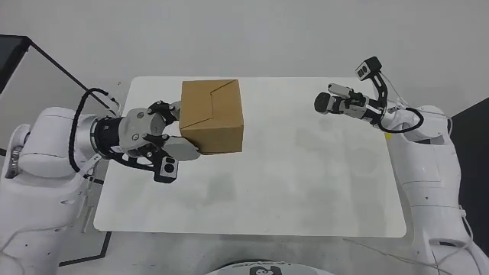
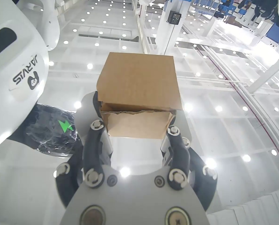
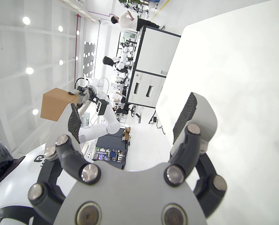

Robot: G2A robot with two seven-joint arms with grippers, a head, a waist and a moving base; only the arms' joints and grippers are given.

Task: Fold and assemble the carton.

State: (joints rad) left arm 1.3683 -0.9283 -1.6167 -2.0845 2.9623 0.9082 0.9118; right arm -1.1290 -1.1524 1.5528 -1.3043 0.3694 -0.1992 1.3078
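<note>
Cardboard carton [image 1: 214, 114], seemingly light yet crushable, was clamped at one edge by left gripper [image 1: 178, 128]; right gripper [image 1: 321, 102] jaws gaped empty.

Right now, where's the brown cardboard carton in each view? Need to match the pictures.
Top view: brown cardboard carton over the white table's far-left part, against the left tool.
Left wrist view: carton straight ahead, its near end between the left tool's fingers.
Right wrist view: carton far off, beyond the open right tool, at the left tool.
Shared landmark: the left tool gripping the carton.
</note>
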